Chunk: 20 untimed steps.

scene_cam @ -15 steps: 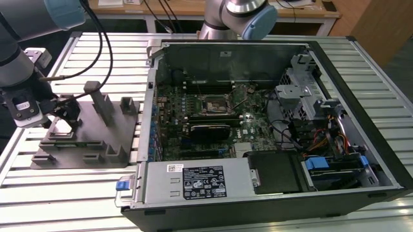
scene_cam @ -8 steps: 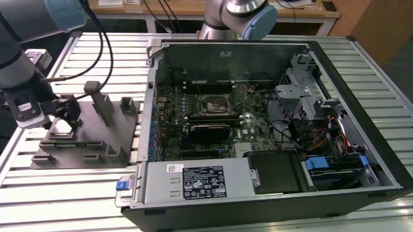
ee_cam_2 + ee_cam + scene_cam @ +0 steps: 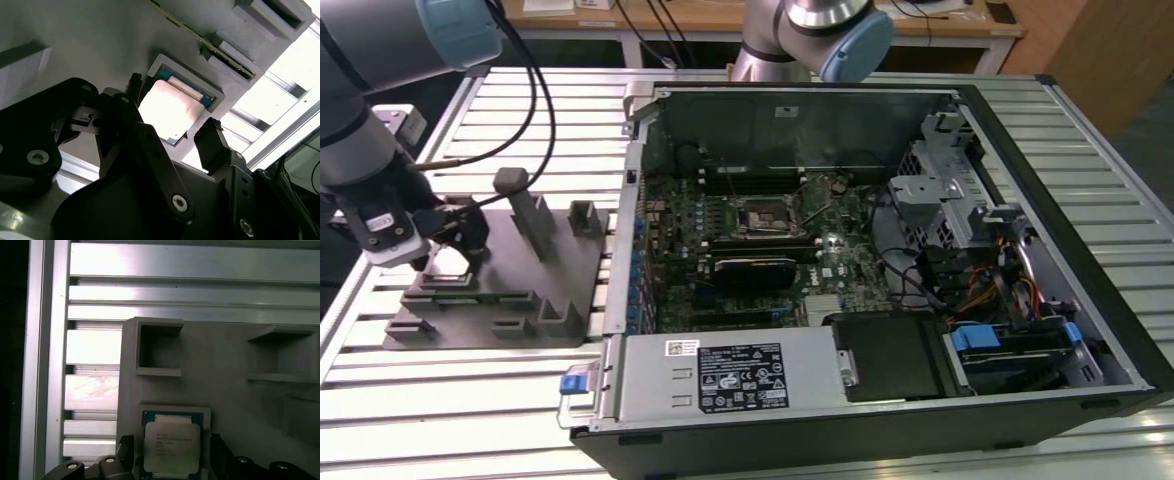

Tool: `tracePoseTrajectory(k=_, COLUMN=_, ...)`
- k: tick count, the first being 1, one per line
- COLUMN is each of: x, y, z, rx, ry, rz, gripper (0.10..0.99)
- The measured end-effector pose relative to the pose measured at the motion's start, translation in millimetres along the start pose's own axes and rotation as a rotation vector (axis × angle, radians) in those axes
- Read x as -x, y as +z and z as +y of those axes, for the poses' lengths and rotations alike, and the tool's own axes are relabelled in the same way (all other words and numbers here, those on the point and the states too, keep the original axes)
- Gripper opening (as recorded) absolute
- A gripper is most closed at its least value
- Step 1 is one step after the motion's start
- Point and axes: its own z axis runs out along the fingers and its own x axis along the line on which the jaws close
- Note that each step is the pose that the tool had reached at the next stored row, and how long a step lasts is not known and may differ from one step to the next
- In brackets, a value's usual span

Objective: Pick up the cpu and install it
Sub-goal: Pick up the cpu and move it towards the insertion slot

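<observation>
The gripper (image 3: 170,446) hangs with its fingers (image 3: 125,449) apart, one on each side of the cpu (image 3: 171,447). The cpu lies flat, silvery top up, in a square recess of the grey fixture (image 3: 225,355). The exterior view adds the slatted table (image 3: 467,410) and, at three o'clock of the fixture, the open computer case (image 3: 1067,230) with its socket frame (image 3: 765,215).

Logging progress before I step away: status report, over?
Claw open, straddling cpu. Cpu flat in its fixture recess, not lifted. Nothing between claw and cpu.
</observation>
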Motion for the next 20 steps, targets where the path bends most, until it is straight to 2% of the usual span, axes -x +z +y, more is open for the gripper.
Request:
tracePoseTrajectory(k=4, x=1.4, y=1.5, z=0.5, rx=0.000, ry=-0.017, rz=0.0010, gripper=0.706)
tracePoseTrajectory(k=16, x=2.0, y=3.1, z=1.7, rx=0.000, ry=-0.019, rz=0.0017, gripper=0.706)
tracePoseTrajectory(k=18, x=2.0, y=3.1, z=1.6, rx=0.000, ry=-0.019, rz=0.0017, gripper=0.690)
tracePoseTrajectory(k=19, x=2.0, y=3.0, z=1.7, rx=0.000, ry=-0.019, rz=0.0019, gripper=0.627)
tracePoseTrajectory(k=20, x=2.0, y=3.0, z=1.7, rx=0.000, ry=-0.019, rz=0.0018, gripper=0.627)
